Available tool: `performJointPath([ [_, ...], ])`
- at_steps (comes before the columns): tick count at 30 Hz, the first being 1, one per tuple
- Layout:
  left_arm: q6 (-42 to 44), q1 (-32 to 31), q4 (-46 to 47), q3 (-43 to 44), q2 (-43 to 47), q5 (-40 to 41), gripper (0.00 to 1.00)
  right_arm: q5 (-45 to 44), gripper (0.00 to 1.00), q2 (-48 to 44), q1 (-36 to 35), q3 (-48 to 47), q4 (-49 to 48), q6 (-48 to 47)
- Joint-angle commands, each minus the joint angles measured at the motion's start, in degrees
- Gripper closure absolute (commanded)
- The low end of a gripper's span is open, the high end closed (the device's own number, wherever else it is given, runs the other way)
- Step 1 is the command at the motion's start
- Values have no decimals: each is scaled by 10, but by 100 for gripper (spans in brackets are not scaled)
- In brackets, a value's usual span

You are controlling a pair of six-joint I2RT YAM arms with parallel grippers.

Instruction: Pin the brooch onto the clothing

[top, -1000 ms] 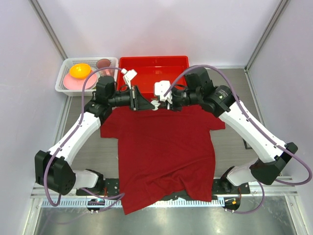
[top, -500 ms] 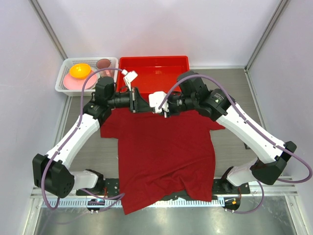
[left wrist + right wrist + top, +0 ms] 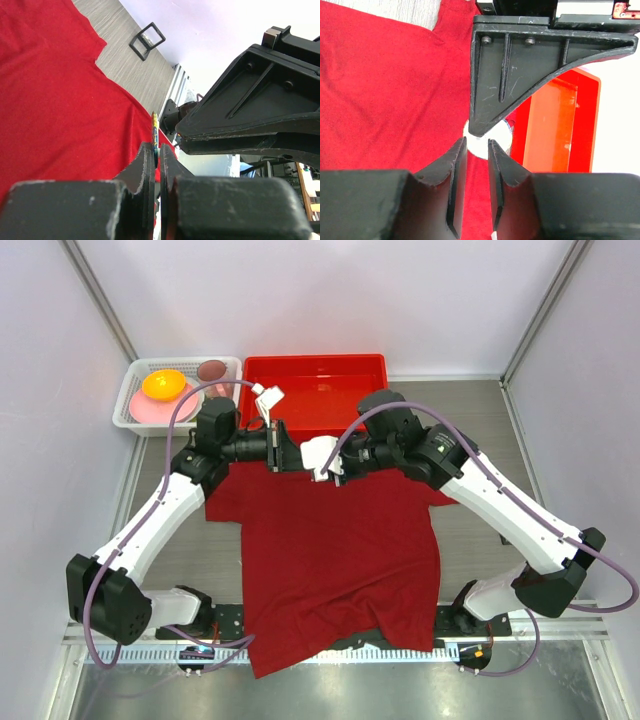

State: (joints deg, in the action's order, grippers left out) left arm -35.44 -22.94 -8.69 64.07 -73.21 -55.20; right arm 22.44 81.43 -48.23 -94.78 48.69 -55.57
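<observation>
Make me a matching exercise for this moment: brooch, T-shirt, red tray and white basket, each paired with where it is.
Things:
1. brooch
2. T-shirt
3. red tray
4. white basket

Places:
A. far left corner
B. pinched edge-on in the left gripper
C. spread flat, centre of the workspace
D. far middle, beyond the shirt's collar

Pairs: 1-B, 2-C, 3-D, 4-A

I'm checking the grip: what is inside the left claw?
The brooch, seen edge-on, pinched in the shut left claw. Most of its face is clear of the fingers; its pin cannot be seen.
</observation>
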Motion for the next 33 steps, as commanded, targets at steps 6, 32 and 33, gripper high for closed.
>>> performJointPath([
  [6, 9, -7, -3, 18, 23, -18, 100, -38, 73, 7, -17, 6, -14, -36],
  [32, -75, 9, 98, -18, 21, -56, 100, -30, 99, -17, -13, 21, -51, 11],
  [33, -84, 10, 109, -24, 19, -61, 100, -23, 99, -20, -9, 21, -54, 17],
])
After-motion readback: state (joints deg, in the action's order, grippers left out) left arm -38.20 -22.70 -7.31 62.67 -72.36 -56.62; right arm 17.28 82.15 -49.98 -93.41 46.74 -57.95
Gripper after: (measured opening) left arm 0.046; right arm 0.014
